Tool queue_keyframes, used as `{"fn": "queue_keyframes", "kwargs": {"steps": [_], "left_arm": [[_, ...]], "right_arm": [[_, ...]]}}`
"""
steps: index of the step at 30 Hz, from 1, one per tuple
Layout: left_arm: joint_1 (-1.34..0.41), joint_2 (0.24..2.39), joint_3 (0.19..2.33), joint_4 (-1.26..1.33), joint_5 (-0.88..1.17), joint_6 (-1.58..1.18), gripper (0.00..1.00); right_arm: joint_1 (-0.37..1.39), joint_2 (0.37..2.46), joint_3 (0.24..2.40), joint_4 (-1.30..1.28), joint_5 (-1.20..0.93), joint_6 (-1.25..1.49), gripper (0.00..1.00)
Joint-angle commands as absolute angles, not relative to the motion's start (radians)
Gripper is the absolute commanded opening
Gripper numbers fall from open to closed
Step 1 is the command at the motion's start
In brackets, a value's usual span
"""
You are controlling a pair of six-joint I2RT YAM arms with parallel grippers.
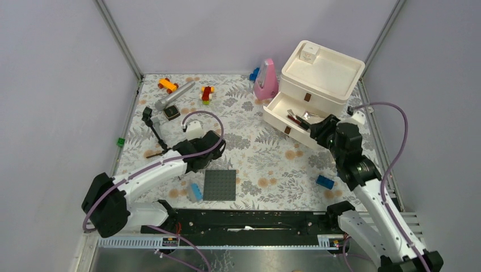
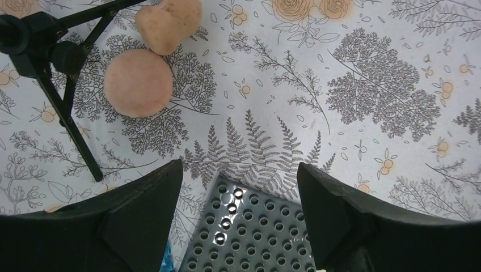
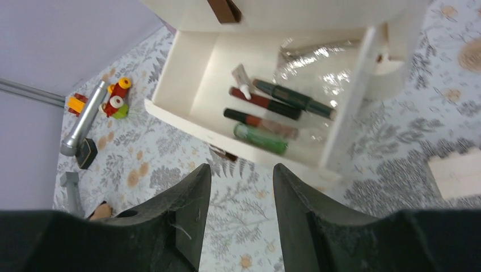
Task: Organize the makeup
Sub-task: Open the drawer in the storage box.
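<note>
In the left wrist view two round peach puffs (image 2: 138, 83) (image 2: 168, 17) lie side by side on the patterned table, ahead and to the left of my left gripper (image 2: 238, 170). That gripper is open and empty, hovering over a corner of the grey studded plate (image 2: 249, 232). My right gripper (image 3: 241, 170) is open with nothing between its fingers, just in front of the open white drawer (image 3: 187, 73). Inside the drawer lie red-and-black sticks (image 3: 265, 102) (image 3: 258, 120), a green stick (image 3: 261, 139) and a dark green one (image 3: 292, 96). From above, the left gripper (image 1: 198, 158) and the right gripper (image 1: 317, 129) stand far apart.
The black mini tripod (image 2: 51, 56) stands close to the left of the puffs. The white drawer box (image 1: 320, 76) fills the back right, with a pink object (image 1: 266, 79) beside it. Toy bricks (image 1: 324, 181) (image 1: 195, 191), a silver cylinder (image 1: 174, 95) and a crinkled clear wrapper (image 3: 317, 62) are also present.
</note>
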State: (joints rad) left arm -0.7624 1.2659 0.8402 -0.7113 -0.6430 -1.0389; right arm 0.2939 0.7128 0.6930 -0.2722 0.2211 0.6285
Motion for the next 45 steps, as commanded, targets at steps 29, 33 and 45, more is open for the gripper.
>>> {"fn": "queue_keyframes", "kwargs": {"steps": [29, 33, 45], "left_arm": [[-0.766, 1.093, 0.727, -0.630, -0.593, -1.013, 0.82], [-0.766, 1.101, 0.728, -0.617, -0.586, -1.012, 0.82], [-0.766, 1.098, 0.754, -0.606, -0.596, -1.026, 0.82]], "right_arm": [[0.298, 1.336, 1.043, 0.121, 0.410, 0.568, 0.58], [0.298, 1.381, 1.081, 0.108, 0.434, 0.557, 0.57], [0.298, 1.451, 1.122, 0.097, 0.465, 0.568, 0.56]]}}
